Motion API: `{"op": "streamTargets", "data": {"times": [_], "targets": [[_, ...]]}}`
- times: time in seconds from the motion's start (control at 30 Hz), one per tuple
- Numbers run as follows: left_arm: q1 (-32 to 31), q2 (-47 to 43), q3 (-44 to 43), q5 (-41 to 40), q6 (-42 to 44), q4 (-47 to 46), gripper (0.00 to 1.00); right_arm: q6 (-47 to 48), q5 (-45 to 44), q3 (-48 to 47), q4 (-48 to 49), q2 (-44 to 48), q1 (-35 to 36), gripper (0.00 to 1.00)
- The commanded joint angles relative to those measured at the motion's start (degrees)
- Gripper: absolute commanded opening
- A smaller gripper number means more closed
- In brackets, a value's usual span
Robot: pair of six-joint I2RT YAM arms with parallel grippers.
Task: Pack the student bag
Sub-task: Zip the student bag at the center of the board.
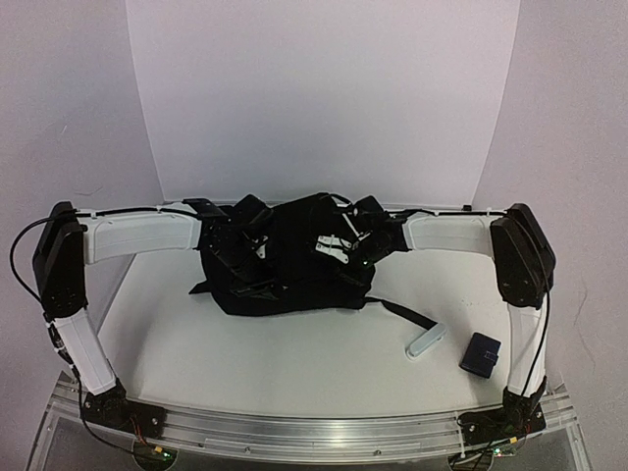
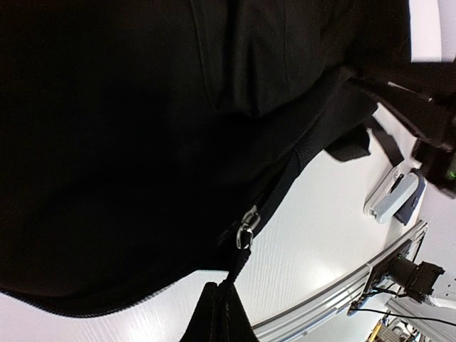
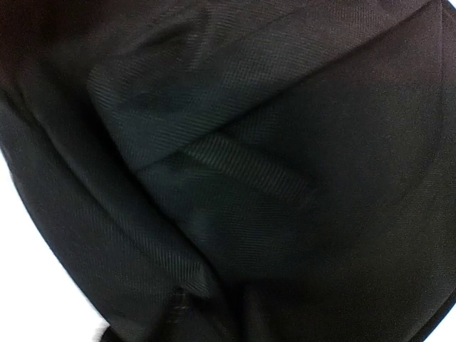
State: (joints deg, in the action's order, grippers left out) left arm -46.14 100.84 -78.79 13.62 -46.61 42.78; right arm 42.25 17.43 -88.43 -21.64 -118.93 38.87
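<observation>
End effector on the left (image 2: 225,299) clenched on the student bag (image 1: 294,270) zipper pull (image 2: 246,228), right end effector (image 1: 340,246) unclear; blue pouch (image 1: 482,353) and white object (image 1: 426,340) lie unpacked

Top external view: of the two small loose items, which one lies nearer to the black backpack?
The white oblong item: it lies by the end of the strap of the backpack, while the dark-blue pouch sits farther right.

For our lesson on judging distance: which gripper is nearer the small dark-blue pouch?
Right. The right gripper is at the backpack, up-left of the pouch; the left gripper is farther off, at the backpack's left side.
</observation>
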Motion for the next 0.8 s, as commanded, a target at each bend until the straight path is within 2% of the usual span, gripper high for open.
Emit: {"op": "streamTargets", "data": {"times": [0.0,0.17,0.3,0.43,0.53,0.57,0.6,0.7,0.73,0.77], "targets": [[2.6,-7.7,3.7,-1.7,-0.8,3.0,0.0,3.2,-5.9,3.4,-0.1,2.6,-2.8,0.0],[5.5,-13.9,9.3,-2.1,-0.9,5.0,0.0,4.4,-6.9,2.7,-0.1,3.5,-9.4,0.0],[6.3,-17.0,12.0,-2.3,-0.7,6.5,0.0,5.5,-7.4,-1.3,0.0,1.7,-13.6,0.0],[6.4,-18.3,13.1,-2.8,-0.8,6.9,0.0,7.1,-8.2,-6.0,0.2,-0.9,-16.1,0.0],[6.3,-16.5,10.8,-0.2,0.0,3.7,0.0,5.6,-6.4,-10.1,0.0,-1.8,-16.2,0.0],[6.2,-15.7,10.0,1.2,0.2,2.2,0.0,4.5,-4.3,-10.7,-0.4,-1.3,-16.0,0.06],[6.1,-15.0,9.3,2.8,0.2,0.2,0.0,3.4,-1.8,-11.2,-1.0,-0.5,-15.6,0.19],[6.1,-12.8,7.4,5.4,0.2,-3.9,0.0,1.3,5.6,-8.5,-1.9,4.2,-13.2,0.66],[6.1,-11.9,6.6,5.9,0.3,-4.3,0.0,1.2,7.1,-7.0,-1.8,5.7,-11.8,0.75],[6.1,-11.3,6.0,6.5,0.5,-4.5,0.0,1.3,8.0,-5.5,-1.7,7.0,-10.1,0.76]]}}
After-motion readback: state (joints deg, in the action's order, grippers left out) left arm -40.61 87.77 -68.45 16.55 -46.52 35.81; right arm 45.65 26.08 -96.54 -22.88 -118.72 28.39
